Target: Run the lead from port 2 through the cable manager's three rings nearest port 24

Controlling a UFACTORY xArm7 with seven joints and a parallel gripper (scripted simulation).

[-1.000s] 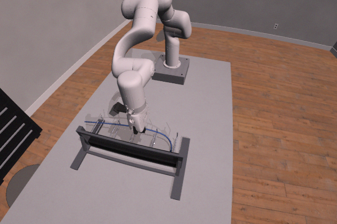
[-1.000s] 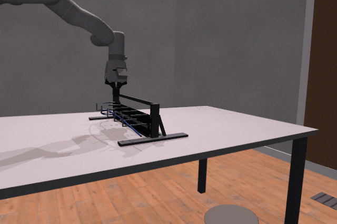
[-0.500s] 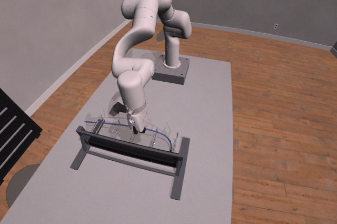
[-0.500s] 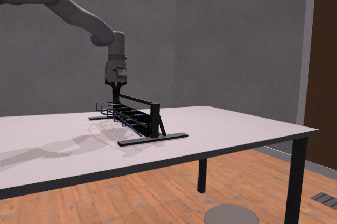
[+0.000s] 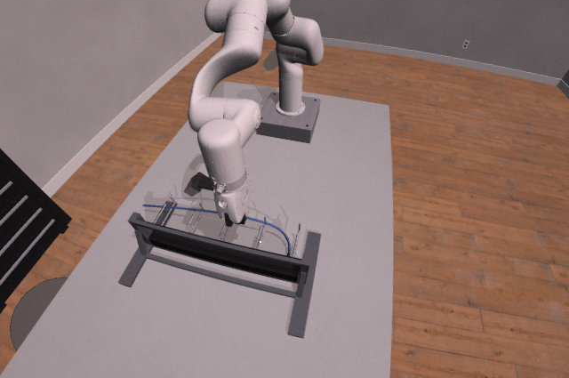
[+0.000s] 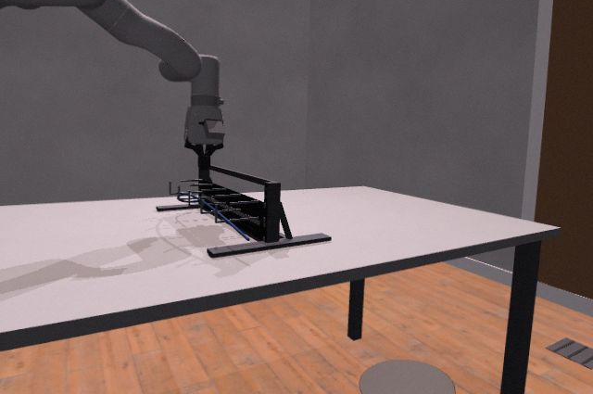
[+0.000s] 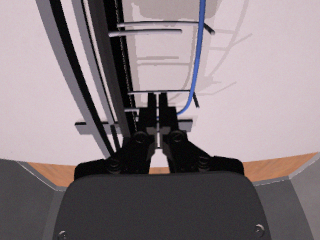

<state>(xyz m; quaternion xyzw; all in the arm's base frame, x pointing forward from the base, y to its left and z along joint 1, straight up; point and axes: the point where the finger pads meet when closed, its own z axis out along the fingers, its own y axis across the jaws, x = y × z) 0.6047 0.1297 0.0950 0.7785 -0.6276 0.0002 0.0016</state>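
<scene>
The dark rack point(image 5: 215, 247) point(image 6: 271, 208) with the patch panel stands on the grey table point(image 5: 331, 189) point(image 6: 383, 217). A blue lead point(image 5: 183, 209) point(image 6: 226, 222) point(image 7: 199, 47) leaves the panel at its right end in the top view. It bends and runs along the row of wire rings point(image 5: 164, 213) point(image 7: 152, 27) behind the panel. Its free end lies near the left end of the rack. My gripper point(image 5: 237, 221) point(image 6: 205, 177) point(image 7: 157, 104) is shut, pointing down over the middle of the ring row. The lead passes just beside its fingertips. I see nothing held between them.
The robot base point(image 5: 289, 123) stands at the far end of the table. A black cabinet point(image 5: 22, 236) and a round stool point(image 5: 32, 309) point(image 6: 407, 377) stand on the floor beside the table. The rack's feet point(image 5: 303, 286) reach toward the near table edge.
</scene>
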